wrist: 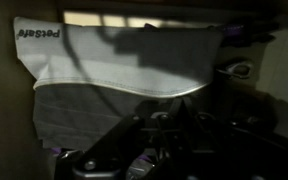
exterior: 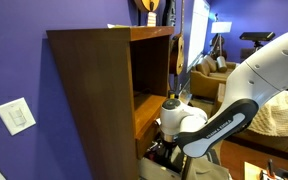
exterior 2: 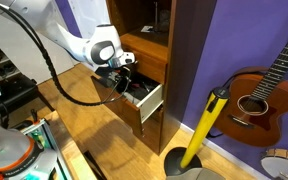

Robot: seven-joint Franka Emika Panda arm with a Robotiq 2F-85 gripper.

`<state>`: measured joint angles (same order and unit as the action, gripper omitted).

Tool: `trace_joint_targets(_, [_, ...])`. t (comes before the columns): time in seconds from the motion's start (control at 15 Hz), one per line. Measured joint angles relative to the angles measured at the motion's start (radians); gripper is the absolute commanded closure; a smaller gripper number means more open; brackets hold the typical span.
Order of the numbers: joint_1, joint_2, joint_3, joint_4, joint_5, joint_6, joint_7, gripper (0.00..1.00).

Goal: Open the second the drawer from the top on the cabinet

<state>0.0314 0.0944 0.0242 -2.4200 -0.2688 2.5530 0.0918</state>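
Closest to the wrist camera, the dark claw [wrist: 164, 128] has its fingers pressed together; the view is too dim to tell whether they pinch anything. Beyond it lies a pale bag [wrist: 104, 55] printed "PetSafe", over grey cloth [wrist: 84, 105]. In an exterior view the drawer [exterior 2: 150, 100] stands pulled out of the tall cabinet [exterior 2: 149, 55], with the claw [exterior 2: 127, 78] over its open inside.

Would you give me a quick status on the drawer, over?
Gripper shut, at the drawer. Drawer pulled out of cabinet. Nothing seen in the way.
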Motion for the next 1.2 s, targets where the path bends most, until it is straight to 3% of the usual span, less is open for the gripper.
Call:
trace_joint_targets(0.07, [0.002,-0.008,0.000,0.000,-0.005,-0.001,0.005,0.69])
trace_joint_targets(0.13, [0.003,-0.016,0.000,-0.001,-0.015,-0.003,0.012,0.68])
trace_joint_targets(0.27, [0.004,-0.023,0.000,-0.002,-0.046,-0.004,0.032,0.55])
trace_joint_targets(0.73, [0.018,-0.018,0.000,-0.001,-0.187,-0.004,0.141,0.02])
trace_joint_targets(1.2, [0.040,0.028,-0.003,0.017,-0.423,-0.003,0.417,0.00])
